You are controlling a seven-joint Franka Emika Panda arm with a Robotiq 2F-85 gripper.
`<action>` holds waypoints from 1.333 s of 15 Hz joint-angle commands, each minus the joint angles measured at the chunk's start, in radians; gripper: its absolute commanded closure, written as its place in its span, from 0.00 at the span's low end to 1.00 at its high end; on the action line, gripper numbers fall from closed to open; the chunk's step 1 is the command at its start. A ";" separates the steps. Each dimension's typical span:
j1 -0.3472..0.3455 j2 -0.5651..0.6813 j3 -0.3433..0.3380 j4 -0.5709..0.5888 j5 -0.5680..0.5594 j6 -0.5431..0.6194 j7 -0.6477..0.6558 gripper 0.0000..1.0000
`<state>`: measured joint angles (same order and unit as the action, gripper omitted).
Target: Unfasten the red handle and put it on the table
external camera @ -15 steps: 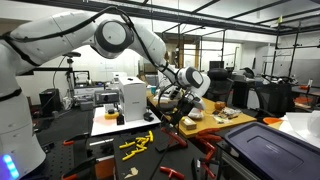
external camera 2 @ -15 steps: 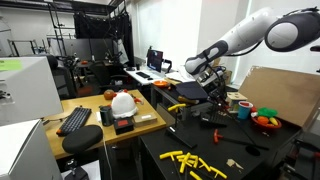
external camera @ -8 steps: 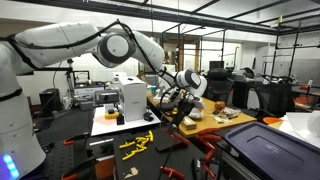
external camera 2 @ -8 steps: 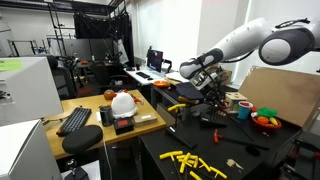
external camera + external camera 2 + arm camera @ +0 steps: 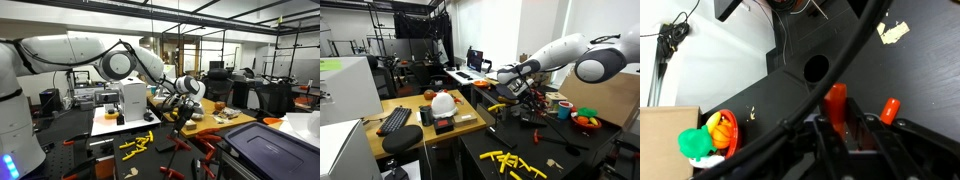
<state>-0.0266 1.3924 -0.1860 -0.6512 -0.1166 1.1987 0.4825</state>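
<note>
In the wrist view a red handle (image 5: pixel 836 98) stands up between the two fingers of my gripper (image 5: pixel 837 122), which close tightly against it on both sides. A second red handle (image 5: pixel 889 110) sticks up just to its right, outside the fingers. Both stand over the black table (image 5: pixel 910 70). In both exterior views the gripper (image 5: pixel 181 108) (image 5: pixel 525 94) hangs low over the cluttered part of the black table (image 5: pixel 95 158) (image 5: pixel 520 148), with red tools (image 5: pixel 204 146) (image 5: pixel 532 116) nearby. The handle itself is too small to make out there.
A bowl of colourful toys (image 5: pixel 712 136) (image 5: pixel 585 119) sits beside a cardboard box (image 5: pixel 605 95). Yellow pieces (image 5: pixel 137 143) (image 5: pixel 515 161) lie on the table. A white board (image 5: pixel 108 123) (image 5: pixel 720 50) carries a white box. A round hole (image 5: pixel 815 68) and a black cable (image 5: pixel 840 70) are close by.
The arm has straightened out and lowered. The gripper has shifted a little toward the table and the red tools.
</note>
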 commanded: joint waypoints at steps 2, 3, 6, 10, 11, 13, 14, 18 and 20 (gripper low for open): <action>-0.026 0.063 -0.017 0.132 0.006 -0.037 0.068 0.94; -0.030 0.069 -0.017 0.141 0.007 -0.034 0.085 0.94; -0.036 0.081 -0.010 0.154 0.011 -0.025 0.124 0.94; -0.036 0.073 0.029 0.136 0.031 0.010 0.133 0.94; -0.032 0.075 0.039 0.135 0.034 0.020 0.124 0.94; -0.019 0.075 0.060 0.125 0.042 0.047 0.112 0.94; -0.012 0.076 0.070 0.118 0.043 0.064 0.106 0.94; 0.012 0.087 0.073 0.096 0.030 0.125 0.106 0.94; 0.022 0.093 0.070 0.071 0.029 0.172 0.121 0.94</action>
<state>-0.0145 1.4856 -0.1123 -0.5518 -0.0922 1.3245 0.5905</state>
